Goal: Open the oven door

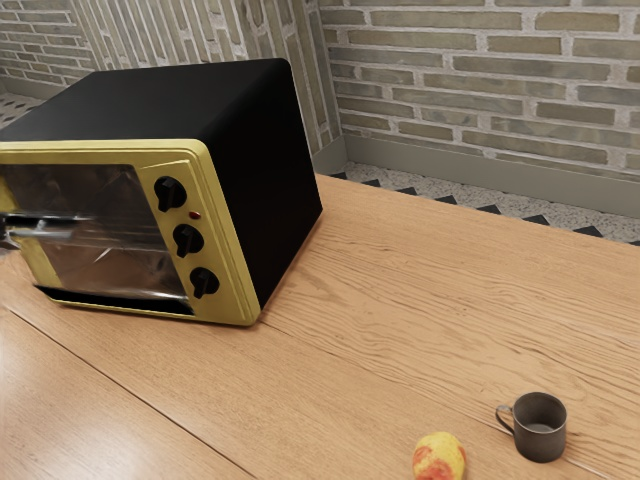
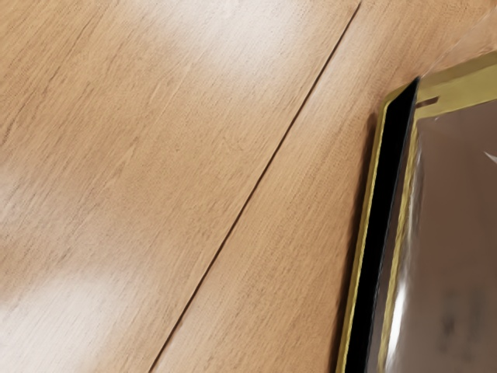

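At the exterior view's left edge, a small dark part of my gripper (image 1: 12,233) shows in front of the oven door (image 1: 110,265), by the left end of its pale bar handle (image 1: 90,236). Whether it touches the handle is unclear. The oven (image 1: 262,170) is black with a yellow front. Along the door's lower edge runs a black strip. Close under my hand, the wrist view has the glassy oven door (image 2: 458,233) with a black band between it and the yellow frame (image 2: 358,256); I cannot tell if the door is slightly ajar.
A grey metal mug (image 1: 540,428) and a yellow-red fruit (image 1: 439,458) stand near the exterior view's lower right, away from the oven. Three black knobs, one of them the middle knob (image 1: 187,240), line the front beside the door. The wooden table (image 2: 155,155) extends beside the oven.
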`<state>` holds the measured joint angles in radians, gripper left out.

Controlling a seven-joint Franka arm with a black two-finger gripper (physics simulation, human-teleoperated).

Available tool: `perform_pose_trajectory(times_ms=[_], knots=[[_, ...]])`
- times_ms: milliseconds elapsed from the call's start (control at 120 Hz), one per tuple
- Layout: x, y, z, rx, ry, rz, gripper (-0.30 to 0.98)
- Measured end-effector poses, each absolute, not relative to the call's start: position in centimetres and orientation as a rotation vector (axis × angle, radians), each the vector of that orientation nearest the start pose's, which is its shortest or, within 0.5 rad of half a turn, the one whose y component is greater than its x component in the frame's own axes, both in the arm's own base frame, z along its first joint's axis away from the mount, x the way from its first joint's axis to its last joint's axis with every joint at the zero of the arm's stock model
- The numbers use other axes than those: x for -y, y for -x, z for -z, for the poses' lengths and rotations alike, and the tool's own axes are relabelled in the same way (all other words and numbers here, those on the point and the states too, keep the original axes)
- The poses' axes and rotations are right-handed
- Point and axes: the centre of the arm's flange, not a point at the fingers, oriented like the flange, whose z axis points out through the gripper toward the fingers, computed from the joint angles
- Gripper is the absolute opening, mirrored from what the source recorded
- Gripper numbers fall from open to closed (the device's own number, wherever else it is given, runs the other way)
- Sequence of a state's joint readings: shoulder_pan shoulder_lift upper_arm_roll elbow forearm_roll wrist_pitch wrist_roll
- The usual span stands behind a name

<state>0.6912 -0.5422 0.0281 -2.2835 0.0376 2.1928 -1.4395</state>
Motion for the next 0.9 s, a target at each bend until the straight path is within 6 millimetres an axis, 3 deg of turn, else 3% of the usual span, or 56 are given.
perform_pose_trajectory(times_ms=[192, 250, 300, 333, 358, 433, 475, 542, 625, 692, 792, 900], knots=[[-28.7, -23.6, -55.7, -2.625, -1.239, -0.576, 0.69], [-28.4, -20.9, -55.6, -2.616, -1.192, -0.607, 0.69], [-28.0, -20.3, -56.3, -2.597, -1.192, -0.639, 0.68], [-27.3, -21.5, -57.9, -2.565, -1.234, -0.665, 0.68], [-26.3, -23.7, -60.2, -2.529, -1.290, -0.688, 0.68], [-18.9, -36.5, -72.4, -2.360, -1.502, -0.732, 0.68], [-13.9, -42.0, -75.3, -2.289, -1.574, -0.648, 0.68], [-6.9, -46.8, -74.2, -2.262, -1.663, -0.435, 0.68], [-1.6, -49.6, -70.9, -2.317, -1.715, -0.226, 0.69], [-0.6, -49.9, -69.7, -2.383, -1.677, -0.123, 0.69], [-2.7, -50.4, -67.9, -2.525, -1.572, -0.051, 0.69], [-2.6, -50.5, -66.8, -2.599, -1.552, -0.039, 0.69]])
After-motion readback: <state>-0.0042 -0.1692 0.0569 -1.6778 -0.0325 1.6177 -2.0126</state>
